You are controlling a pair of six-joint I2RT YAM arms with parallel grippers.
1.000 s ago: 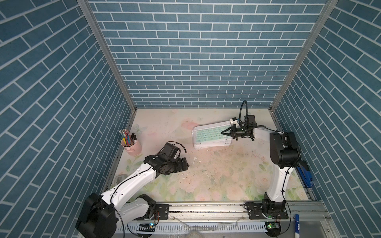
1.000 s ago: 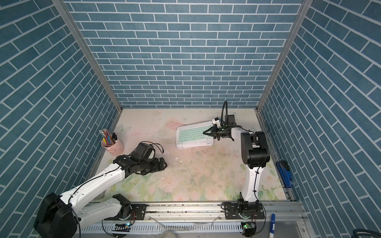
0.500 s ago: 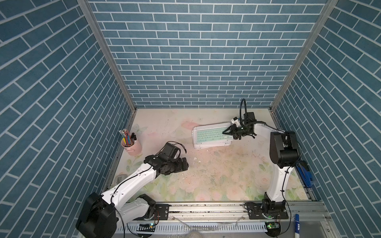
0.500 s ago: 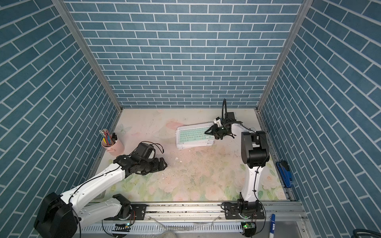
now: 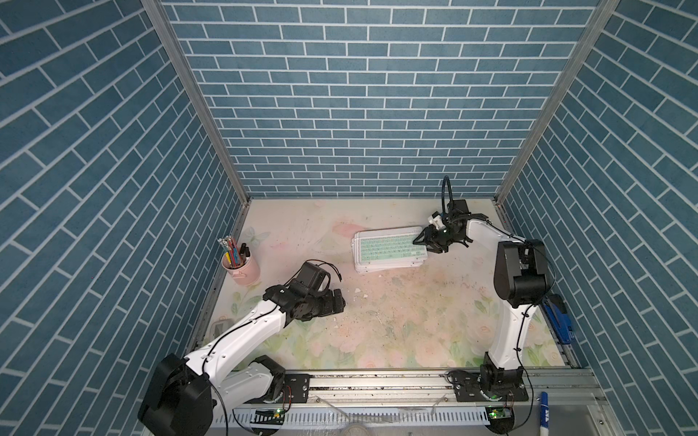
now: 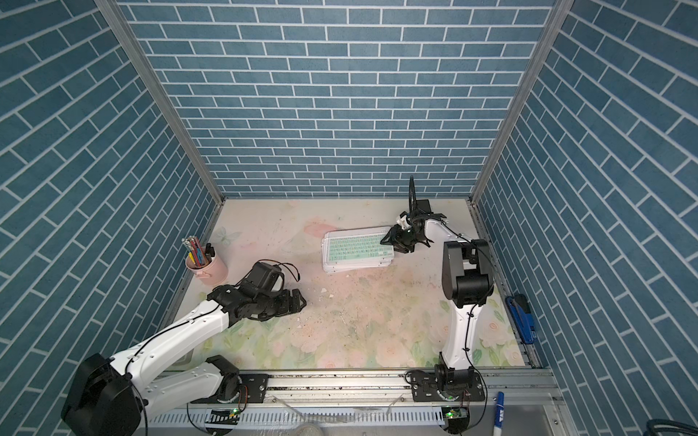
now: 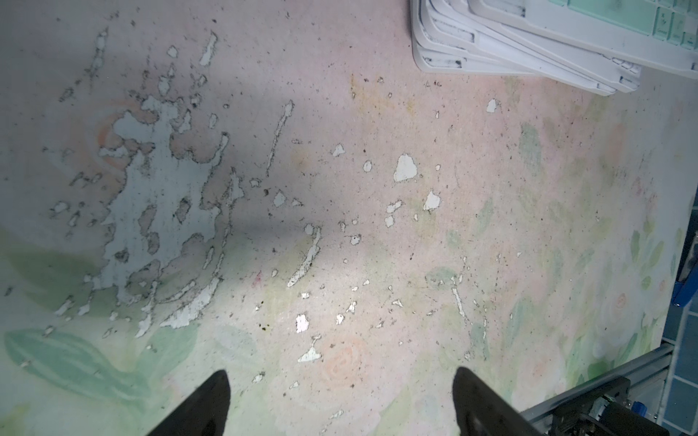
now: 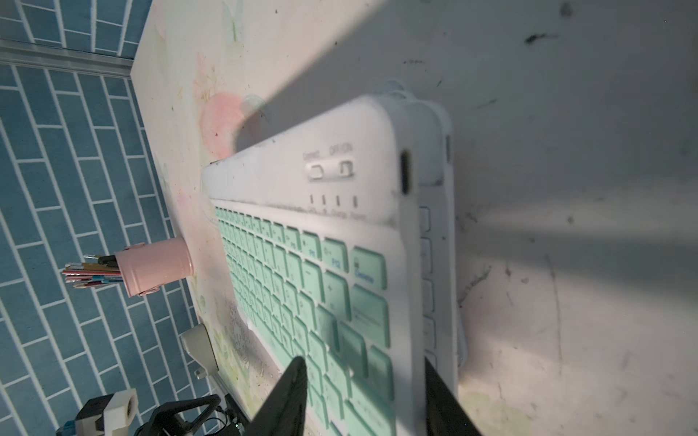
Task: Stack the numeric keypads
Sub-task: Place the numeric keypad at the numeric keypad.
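Stacking looks all but finished. In both top views the thin, white-framed rectangular plastic numeric keypads lie as one stack (image 5: pixel 385 267), right of centre in the upper part of the worn floral table mat (image 5: pixel 396 328). I see no loose keypad anywhere else on it. The green-keyed keypad (image 5: pixel 389 247) lies on top, its right end still tilted up at the right gripper. The left wrist view shows the frames below it stepped out at one corner rather than flush. I cannot count them with any certainty.

The black right gripper (image 5: pixel 425 241) sits at the stack's right end. In the right wrist view its fingers are parted, one over the mint keys and one past the short edge. The frame lies between them with room to spare, so I judge it is not pinched. The black left gripper (image 5: pixel 338 302) hangs left of centre, well apart from the stack, over bare mat. Its fingers are spread wide with nothing between them.

What seems left is letting that end settle, drawing the right arm clear without dragging the top keypad, and perhaps squaring up the edges.

A pink metal pencil cup (image 5: pixel 243 270) stands at the mat's left edge, well apart. A blue stapler-like object (image 5: pixel 561 321) lies beyond the right edge, and a blue marker (image 5: pixel 545 415) lies at lower right. Nothing blocks either arm.
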